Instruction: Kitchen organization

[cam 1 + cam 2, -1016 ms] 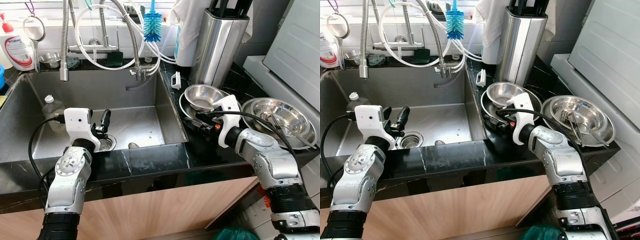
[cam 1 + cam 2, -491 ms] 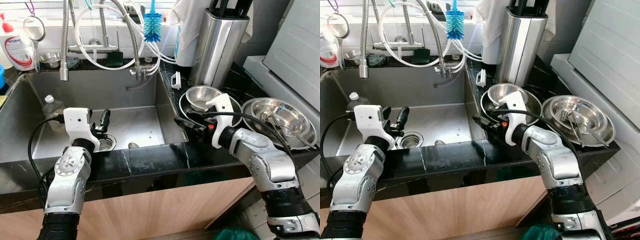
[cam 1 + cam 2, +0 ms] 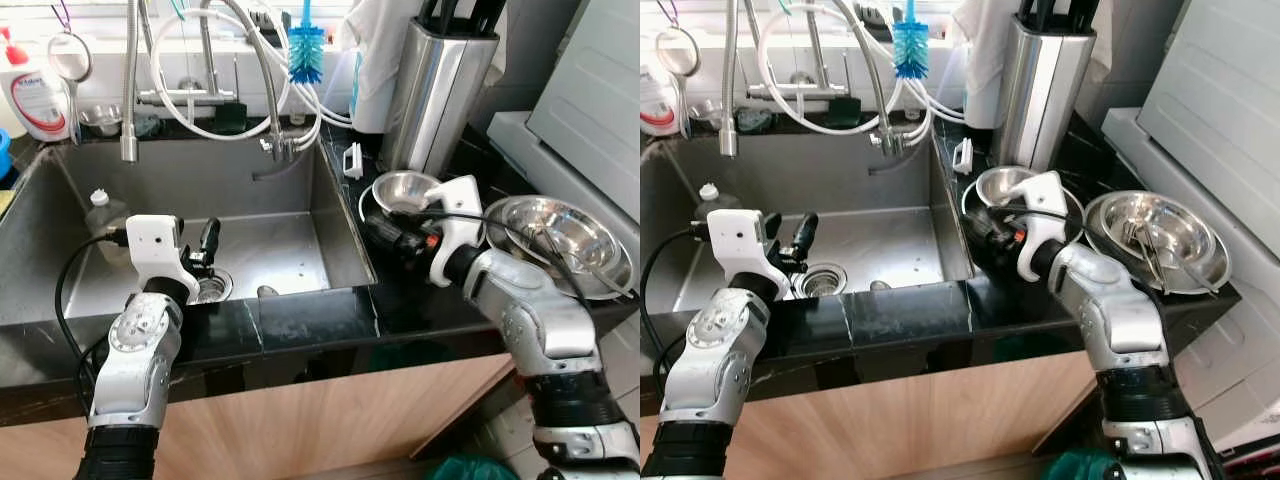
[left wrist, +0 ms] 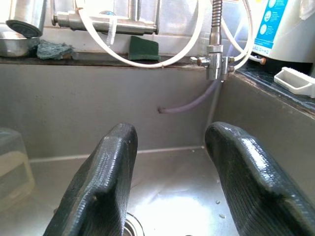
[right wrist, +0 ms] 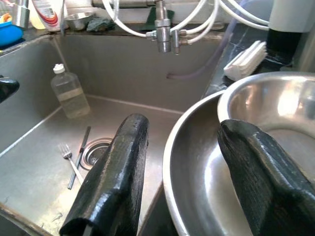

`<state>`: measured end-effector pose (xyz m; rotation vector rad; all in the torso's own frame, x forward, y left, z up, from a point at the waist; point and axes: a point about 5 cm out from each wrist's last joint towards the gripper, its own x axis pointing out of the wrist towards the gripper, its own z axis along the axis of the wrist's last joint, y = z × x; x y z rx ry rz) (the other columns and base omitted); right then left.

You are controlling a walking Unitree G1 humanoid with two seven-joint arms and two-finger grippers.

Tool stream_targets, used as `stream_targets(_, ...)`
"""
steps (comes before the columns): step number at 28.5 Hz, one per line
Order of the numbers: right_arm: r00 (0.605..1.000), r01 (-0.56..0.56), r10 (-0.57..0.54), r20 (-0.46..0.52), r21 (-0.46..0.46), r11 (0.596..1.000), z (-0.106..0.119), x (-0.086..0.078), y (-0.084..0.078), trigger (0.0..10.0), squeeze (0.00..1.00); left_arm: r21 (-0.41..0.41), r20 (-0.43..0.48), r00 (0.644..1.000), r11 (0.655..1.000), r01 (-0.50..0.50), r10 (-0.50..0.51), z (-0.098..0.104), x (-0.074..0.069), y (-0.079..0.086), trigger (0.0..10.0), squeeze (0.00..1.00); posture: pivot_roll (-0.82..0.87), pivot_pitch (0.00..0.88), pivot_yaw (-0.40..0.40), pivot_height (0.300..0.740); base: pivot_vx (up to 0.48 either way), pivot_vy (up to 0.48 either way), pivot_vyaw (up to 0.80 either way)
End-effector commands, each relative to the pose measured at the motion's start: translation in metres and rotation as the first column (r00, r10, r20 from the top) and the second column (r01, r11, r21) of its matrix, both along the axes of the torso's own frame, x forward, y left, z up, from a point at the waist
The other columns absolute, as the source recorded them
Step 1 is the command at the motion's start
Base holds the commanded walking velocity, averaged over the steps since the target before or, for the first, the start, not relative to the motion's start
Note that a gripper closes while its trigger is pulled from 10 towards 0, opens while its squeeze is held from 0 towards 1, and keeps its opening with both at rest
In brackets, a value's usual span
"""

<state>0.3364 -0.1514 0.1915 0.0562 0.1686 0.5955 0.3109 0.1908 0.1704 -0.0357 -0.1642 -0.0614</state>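
On the black counter right of the sink, a small steel bowl (image 3: pixel 403 188) sits inside a wider steel bowl (image 5: pixel 170 162). My right gripper (image 3: pixel 385 232) is open at that wider bowl's sink-side rim. In the right wrist view one finger (image 5: pixel 123 167) hangs outside the rim over the sink and the other finger (image 5: pixel 251 167) is inside it. My left gripper (image 3: pixel 205 250) is open and holds nothing, low over the sink near the drain (image 3: pixel 212 288). A fork (image 5: pixel 69 160) lies on the sink floor by the drain.
A clear bottle (image 3: pixel 103 212) stands in the sink's left corner. A large steel bowl with utensils (image 3: pixel 565 235) sits at the counter's right. A tall steel utensil holder (image 3: pixel 440 90), a white scrub brush (image 3: pixel 352 160), hoses and a blue bottle brush (image 3: pixel 305 50) crowd the back.
My right gripper reached left toward the sink edge, then came back right and slightly up to the nested bowls' rim. The left arm has stayed still.
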Motion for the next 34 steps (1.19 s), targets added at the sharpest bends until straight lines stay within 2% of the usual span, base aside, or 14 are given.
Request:
stream_targets(1,1.000,-0.009,0.009,-0.015,0.000,1.000,-0.002,0.000,0.001,10.0,0.00,-0.007,0.010,1.000,1.000,0.011,-0.011,0.003,-0.001,-0.001,10.0,0.00,0.07,0.003,-0.043,0.740,0.000,0.000,0.00)
stream_targets(6,0.999,-0.025,0.025,-0.038,-0.002,1.000,-0.007,-0.003,0.004,10.0,0.00,-0.006,0.009,1.000,1.000,0.013,-0.013,0.003,-0.001,-0.001,10.0,0.00,0.07,0.005,-0.042,0.740,0.000,0.000,0.00)
stream_targets(7,0.998,-0.025,0.026,-0.049,0.006,1.000,-0.009,-0.003,0.004,10.0,1.00,-0.005,0.008,1.000,1.000,0.012,-0.012,0.003,-0.002,-0.001,10.0,0.00,0.07,0.006,-0.042,0.740,0.000,0.000,0.00)
stream_targets(21,0.996,-0.066,0.067,-0.058,0.019,0.998,-0.007,-0.006,0.008,10.0,1.00,-0.005,0.003,1.000,1.000,0.015,-0.015,0.003,-0.002,-0.002,10.0,0.00,0.07,0.013,-0.041,0.740,0.000,0.000,0.00)
stream_targets(22,0.996,-0.071,0.071,-0.060,0.009,0.997,-0.008,-0.006,0.008,10.0,0.87,-0.005,0.002,1.000,1.000,0.016,-0.016,0.002,-0.002,-0.002,10.0,0.00,0.07,0.013,-0.041,0.740,0.000,0.000,0.00)
stream_targets(23,0.995,-0.079,0.079,-0.064,0.003,0.997,-0.008,-0.006,0.008,10.0,0.00,-0.005,0.001,1.000,1.000,0.016,-0.016,0.002,-0.002,-0.002,10.0,0.00,0.07,0.013,-0.041,0.740,0.000,0.000,0.00)
stream_targets(29,0.989,-0.111,0.106,-0.098,-0.041,0.993,-0.015,-0.007,0.007,10.0,0.00,-0.007,-0.004,1.000,1.000,0.019,-0.019,0.001,-0.002,-0.003,10.0,0.00,0.06,0.014,-0.041,0.740,0.000,0.000,0.00)
stream_targets(34,0.987,-0.121,0.116,-0.112,-0.038,0.992,-0.018,-0.008,0.009,10.0,0.00,-0.006,-0.005,1.000,1.000,0.017,-0.017,0.001,-0.002,-0.002,10.0,0.00,0.07,0.014,-0.042,0.740,0.000,0.000,0.00)
